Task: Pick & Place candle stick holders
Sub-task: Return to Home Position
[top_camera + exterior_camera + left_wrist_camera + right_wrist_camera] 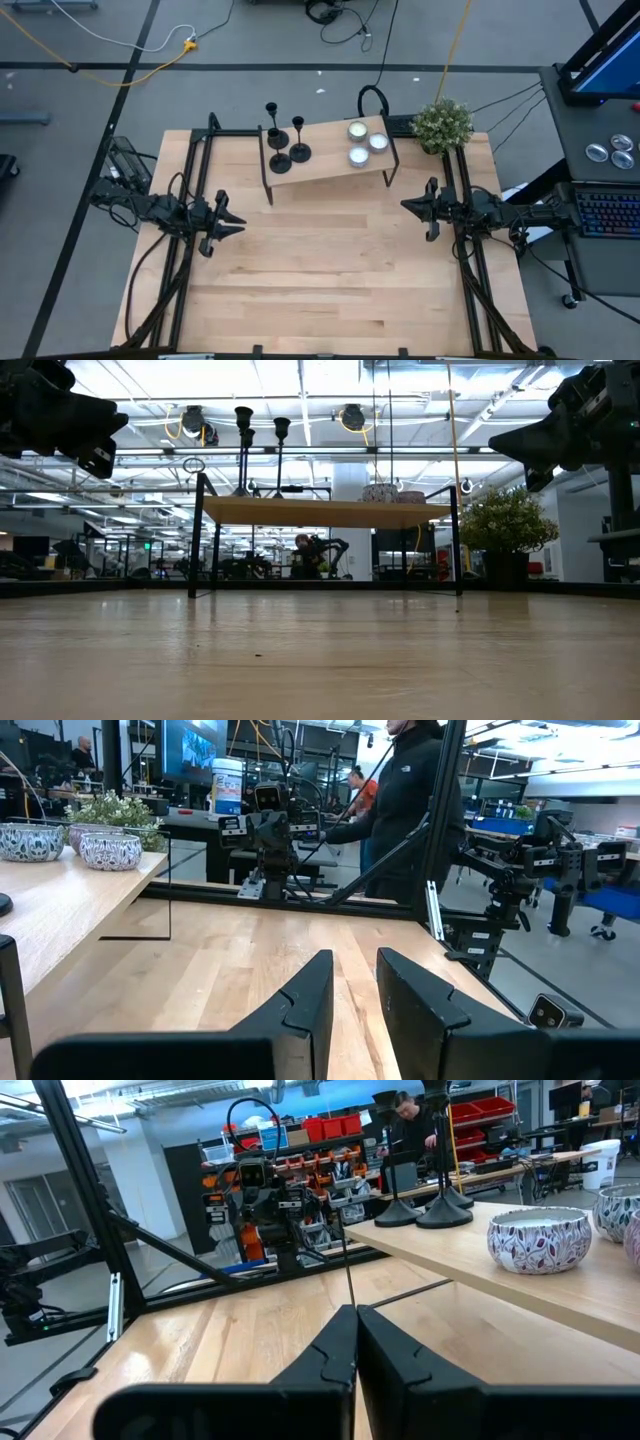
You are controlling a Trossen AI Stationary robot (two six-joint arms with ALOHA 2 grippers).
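Here, candle stick holders (281, 162), candles (358, 155) atop shelf (325, 162).

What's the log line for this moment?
left gripper: open, empty, table left | right gripper: shut, empty, table right | candle stick holders: shelf left end | candles: shelf right end

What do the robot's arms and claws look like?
The left arm and right arm are dark, thin and jointed, with black cables looped along them. Each ends in a claw, the left claw and the right claw, with two flat, black, pointed fingers.
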